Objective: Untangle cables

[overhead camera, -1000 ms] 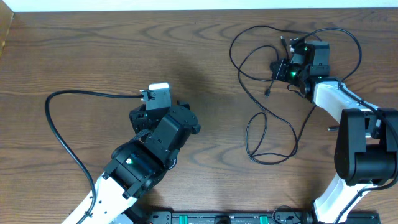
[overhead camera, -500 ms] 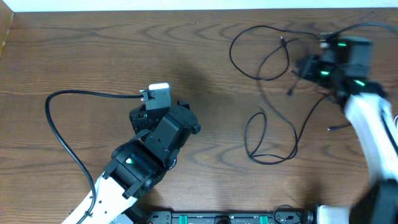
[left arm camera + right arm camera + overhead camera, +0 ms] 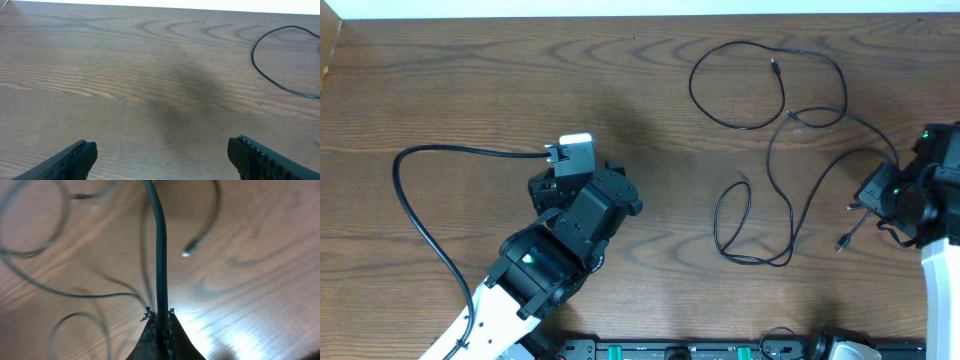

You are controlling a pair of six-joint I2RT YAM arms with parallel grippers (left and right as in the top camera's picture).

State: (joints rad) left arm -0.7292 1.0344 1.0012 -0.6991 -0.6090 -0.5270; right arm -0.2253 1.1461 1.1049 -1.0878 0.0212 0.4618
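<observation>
While the left gripper (image 3: pixel 162 147) hangs wide open and empty over bare wood in the lower left of the overhead view, the right gripper (image 3: pixel 872 195) does the work at the right edge. Its jaws are pinched tight on one strand (image 3: pixel 160 255) of black cord, which runs straight up from the fingertips in the right wrist view.

The black cables (image 3: pixel 758 259) sprawl across the upper right and centre right of the table (image 3: pixel 470 80). One big loop lies near the top edge and a narrower loop lies below it, with lines crossing between them and out toward the right gripper. One plug end (image 3: pixel 773 62) lies at the top of the big loop, and another (image 3: pixel 842 243) lies just beside the right gripper. No white cord shows clearly in any view. Only an arc of black cord (image 3: pixel 253 55) reaches the upper right of the left wrist view.

The step in hand looks like drawing the pinched strand sideways, out of the tangle. The crossings near the upper loop appear unresolved, so the job seems only partly done. The next move probably calls for opening the right gripper and letting the strand go, watching that the loops slide apart instead of tightening. The idle left gripper could pin the other cord if it drags.
</observation>
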